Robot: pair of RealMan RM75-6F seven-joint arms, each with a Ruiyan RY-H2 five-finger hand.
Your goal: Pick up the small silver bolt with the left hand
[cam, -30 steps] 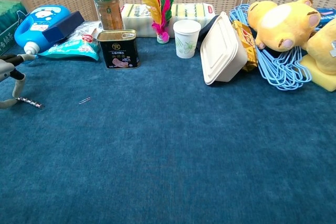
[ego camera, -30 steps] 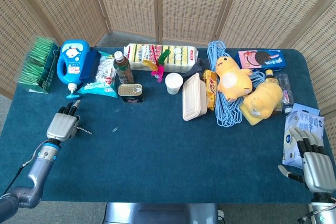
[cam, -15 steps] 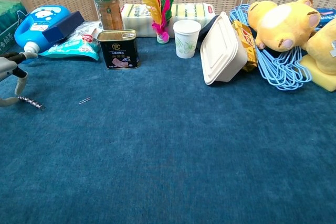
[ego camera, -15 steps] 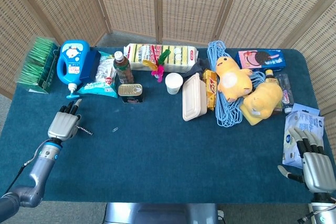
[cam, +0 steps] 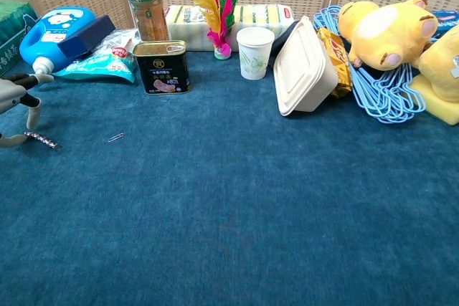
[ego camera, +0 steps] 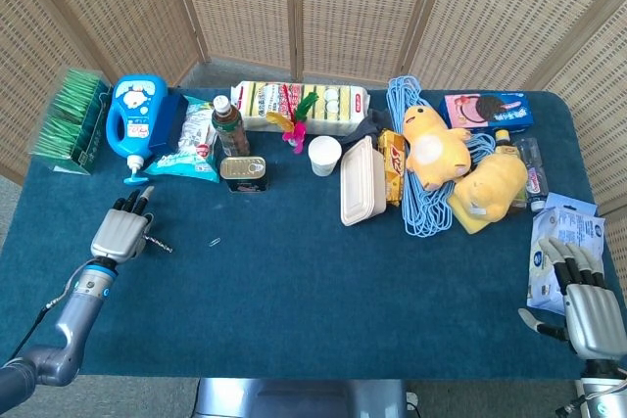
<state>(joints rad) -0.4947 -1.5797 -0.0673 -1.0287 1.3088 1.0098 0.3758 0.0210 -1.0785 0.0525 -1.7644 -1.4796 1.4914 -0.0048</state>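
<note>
The small silver bolt (ego camera: 159, 243) (cam: 41, 140) is a thin threaded rod at the left of the blue table. It sticks out to the right from under my left hand (ego camera: 120, 233) (cam: 16, 105). In the chest view the thumb and a finger curve down and meet on the bolt's left end, pinching it. The bolt lies nearly level at the cloth; I cannot tell whether it is off the surface. My right hand (ego camera: 590, 308) hovers over the table's near right corner, fingers apart and holding nothing.
A tiny silver clip (ego camera: 215, 241) (cam: 115, 137) lies right of the bolt. Behind are a blue detergent bottle (ego camera: 134, 121), a snack bag (cam: 100, 66), a tin can (cam: 162, 67), a paper cup (cam: 254, 52) and a white box (cam: 308, 69). A white packet (ego camera: 563, 242) lies by my right hand.
My left hand has crept slightly to the right with its fingers still on the bolt's end. The bolt has barely shifted. The right hand has not moved.
</note>
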